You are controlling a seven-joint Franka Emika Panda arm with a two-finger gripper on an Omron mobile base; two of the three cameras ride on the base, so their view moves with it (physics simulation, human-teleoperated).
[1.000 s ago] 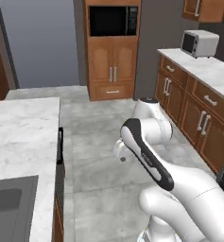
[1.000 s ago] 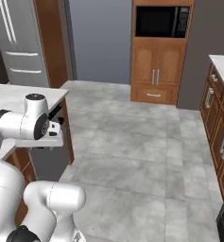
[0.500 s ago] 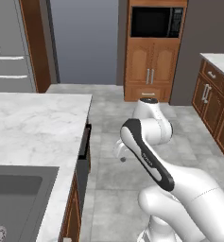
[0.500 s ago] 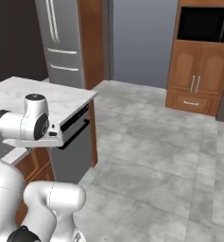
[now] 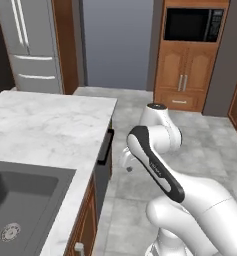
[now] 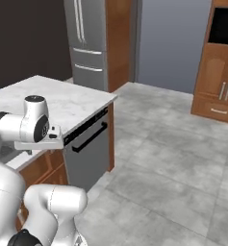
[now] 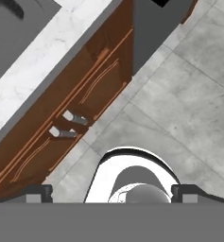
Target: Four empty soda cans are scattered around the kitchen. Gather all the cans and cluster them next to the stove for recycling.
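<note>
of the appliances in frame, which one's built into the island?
The grey dishwasher front with a black bar handle, set under the white marble island counter. The steel refrigerator and the black microwave stand against the far wall, the microwave set in wooden cabinetry.

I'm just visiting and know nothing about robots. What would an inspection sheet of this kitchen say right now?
Surface: white marble island counter, with a grey sink basin set in it.
Job's things: soda cans and stove, nothing seen.
Clutter: nothing seen.
Gripper: gripper points down at the grey tile floor beside the island's wooden cabinet doors; fingertips apart, nothing between them.
Cables: nothing seen.
Surroundings: steel fridge, dishwasher front, wall oven cabinet with black microwave.
</note>
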